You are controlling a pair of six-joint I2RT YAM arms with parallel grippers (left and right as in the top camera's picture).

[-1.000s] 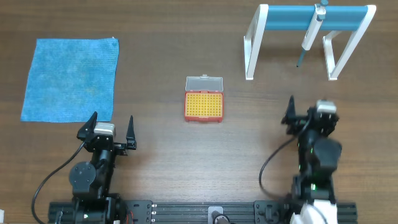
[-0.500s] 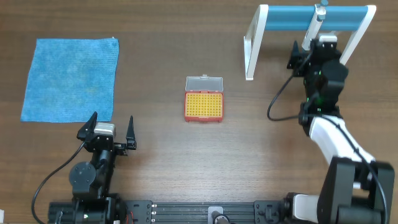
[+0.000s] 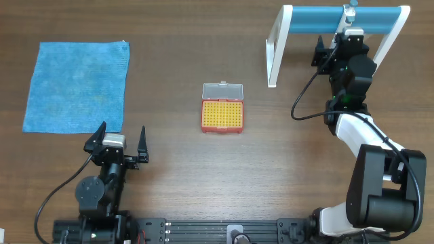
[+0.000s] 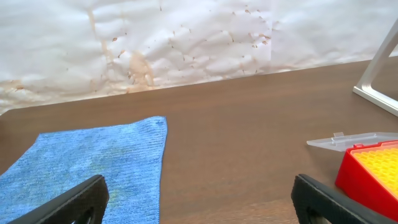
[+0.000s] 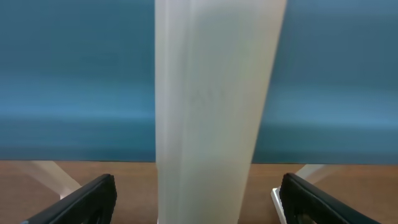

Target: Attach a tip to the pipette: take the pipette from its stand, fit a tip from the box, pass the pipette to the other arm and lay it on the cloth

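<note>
You are on the first step: taking the pipette (image 5: 214, 106) off its stand (image 3: 319, 19). The pipette hangs from the stand's blue crossbar at the far right of the worktop (image 3: 203, 183). Nothing has been lifted yet.

Your right hand (image 3: 337, 46) is up at the stand with its fingers spread. In the right wrist view the pale pipette body stands between them, with a clear gap on each side, so nothing is gripped.

The next move, as I judge it, is to close squarely on that body and raise it free of the bar before you pull away. Dragging it sideways first could catch the hook or shift the stand.

The pipette's long axis looks close to upright, running from the crossbar down toward the worktop. Its head sits at the bar, so I take the nozzle end to point down, though the lower end is hidden behind your arm in the top view. Keep it upright and it will be ready to press into a tip.

The tip box (image 3: 222, 115) sits open at mid-worktop, well apart from the stand. The blue cloth (image 3: 76, 87) lies at the far left. Your left hand (image 3: 122, 127) rests near left with its fingers open and empty, just on the near side of the cloth.
</note>
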